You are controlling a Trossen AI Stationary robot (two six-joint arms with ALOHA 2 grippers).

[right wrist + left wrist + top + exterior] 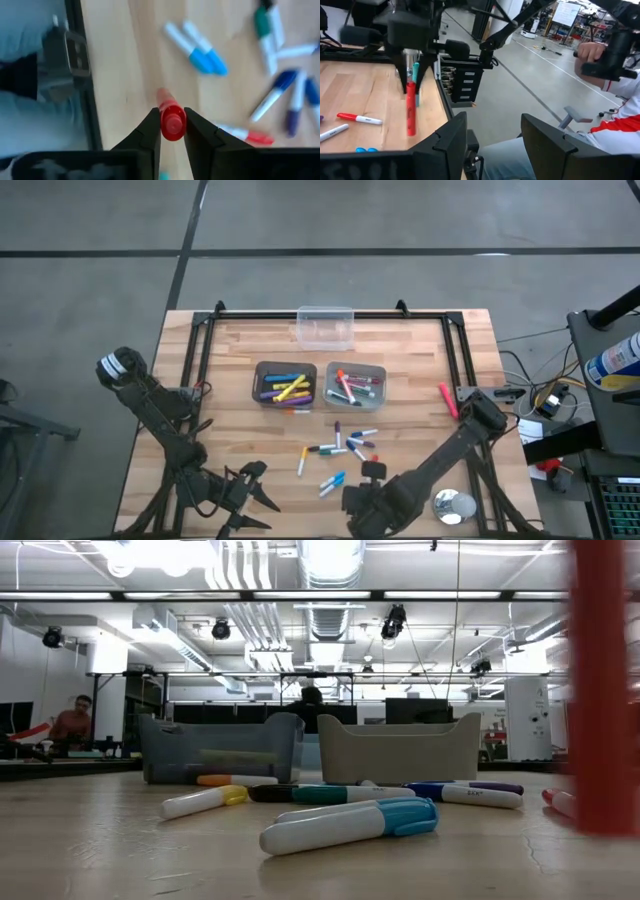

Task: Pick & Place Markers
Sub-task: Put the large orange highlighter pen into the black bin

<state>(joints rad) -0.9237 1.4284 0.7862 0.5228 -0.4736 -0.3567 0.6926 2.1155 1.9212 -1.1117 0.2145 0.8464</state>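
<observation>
A red marker [172, 121] stands upright between the fingers of my right gripper [172, 131], which is shut on it near the table's front edge [368, 480]. The low view shows it as a red bar [600, 690]. I cannot tell whether its lower end [411, 131] touches the table. Several loose markers [340, 450] lie flat on the wood beside it, a blue-capped pair [200, 47] nearest. My left gripper [492, 145] waits open at the front left [252, 488], level, with nothing between its fingers. My right gripper pinches the red marker near its upper end [410, 89] between its two fingers [150, 135]. The fingers come from above, pointing steeply down, along the marker. The marker hangs upright below them.
Two grey bins [285, 383] [355, 383] holding markers stand mid-table, with a clear container [325, 327] behind them. Another red marker [447, 400] lies at the right, and a round silver container at the front right. A person [615, 125] sits beyond the front edge.
</observation>
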